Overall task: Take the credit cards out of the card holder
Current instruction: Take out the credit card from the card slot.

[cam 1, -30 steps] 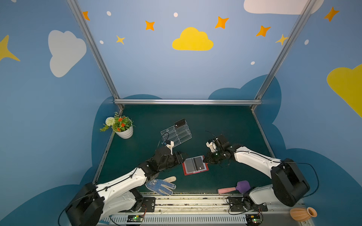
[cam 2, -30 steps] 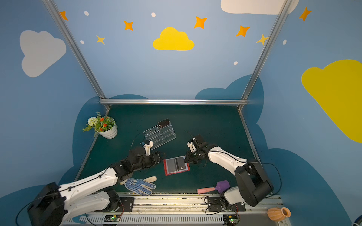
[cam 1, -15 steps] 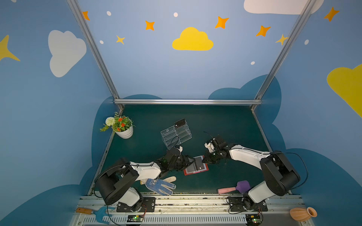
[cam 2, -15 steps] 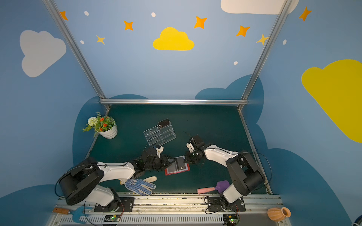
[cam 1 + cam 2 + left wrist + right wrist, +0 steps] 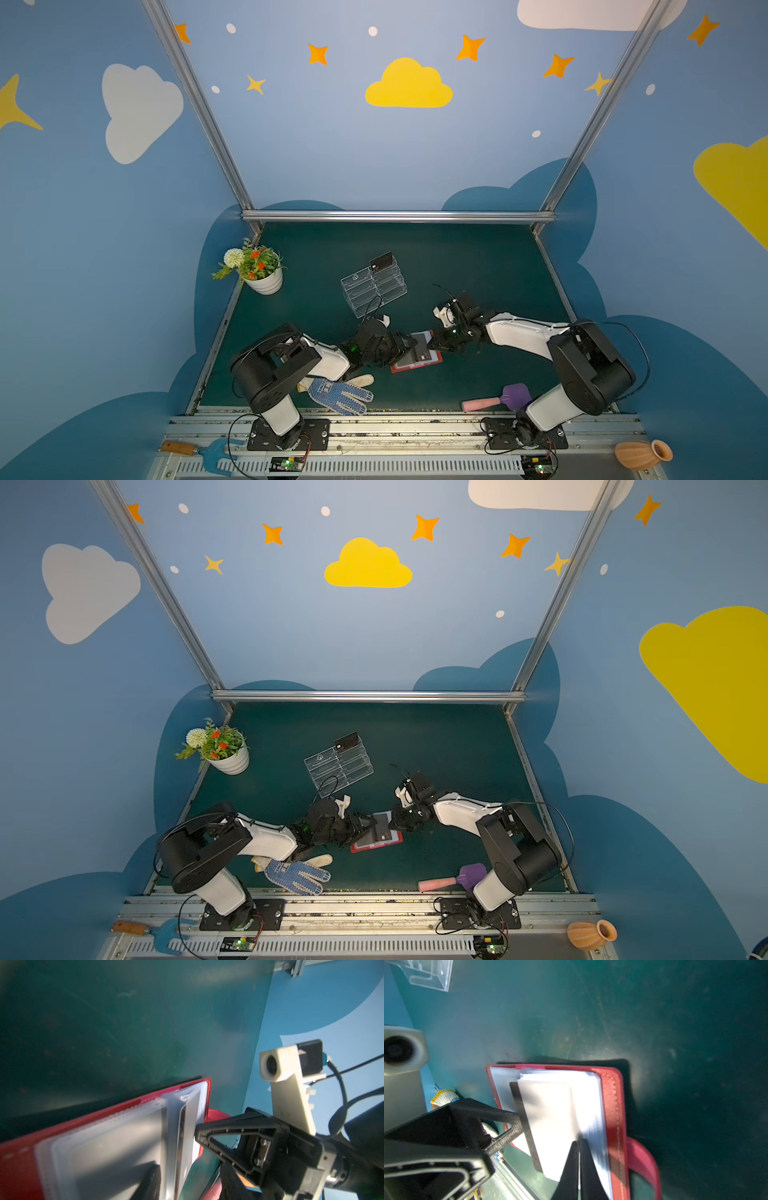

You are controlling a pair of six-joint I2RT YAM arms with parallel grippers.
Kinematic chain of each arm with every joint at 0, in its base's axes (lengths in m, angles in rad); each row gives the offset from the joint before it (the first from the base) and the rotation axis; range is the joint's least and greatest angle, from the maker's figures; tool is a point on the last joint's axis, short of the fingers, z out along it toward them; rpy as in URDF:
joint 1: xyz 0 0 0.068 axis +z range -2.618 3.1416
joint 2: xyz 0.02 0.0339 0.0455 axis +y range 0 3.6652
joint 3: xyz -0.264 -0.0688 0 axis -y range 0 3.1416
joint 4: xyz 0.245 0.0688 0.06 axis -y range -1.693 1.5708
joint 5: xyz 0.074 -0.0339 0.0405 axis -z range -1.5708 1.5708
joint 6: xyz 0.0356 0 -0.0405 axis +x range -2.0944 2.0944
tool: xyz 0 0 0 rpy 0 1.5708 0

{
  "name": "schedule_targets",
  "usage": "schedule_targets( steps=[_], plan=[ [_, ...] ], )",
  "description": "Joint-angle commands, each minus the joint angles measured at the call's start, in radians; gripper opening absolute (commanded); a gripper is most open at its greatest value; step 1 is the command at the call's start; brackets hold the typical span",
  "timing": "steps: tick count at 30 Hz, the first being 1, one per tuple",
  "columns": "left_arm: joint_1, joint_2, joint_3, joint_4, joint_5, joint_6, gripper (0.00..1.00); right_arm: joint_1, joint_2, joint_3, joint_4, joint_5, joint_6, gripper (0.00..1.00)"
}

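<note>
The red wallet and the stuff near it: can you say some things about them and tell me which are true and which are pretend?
1. The red card holder lies open on the green table. True.
2. The right fingers are spread wide apart. False: they are pressed together at the edge of a pale sleeve.
3. A dark card sits at the top of the clear stand. True.
4. The flower pot has tipped over. False: it stands upright.
5. The dotted glove covers the card holder. False: it lies apart from it, near the table's front edge.
</note>
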Motion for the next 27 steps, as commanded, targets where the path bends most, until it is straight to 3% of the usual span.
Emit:
schedule_targets(
  steps=[1, 10, 18, 27],
  plan=[
    [-0.009, 0.027, -0.025, 0.031, -0.057, -0.015, 0.43, 0.018, 0.015, -0.031, -0.007, 0.015, 0.023, 0.07],
    [-0.026, 0.036, -0.041, 0.094, -0.090, -0.012, 0.30, 0.020, 0.028, -0.032, -0.006, 0.015, 0.024, 0.07],
    [-0.039, 0.072, -0.046, 0.157, -0.104, -0.018, 0.28, 0.020, 0.031, -0.032, -0.010, 0.017, 0.023, 0.06],
    [-0.045, 0.081, -0.056, 0.168, -0.108, -0.014, 0.06, 0.020, 0.034, -0.032, -0.012, 0.019, 0.021, 0.06]
  ],
)
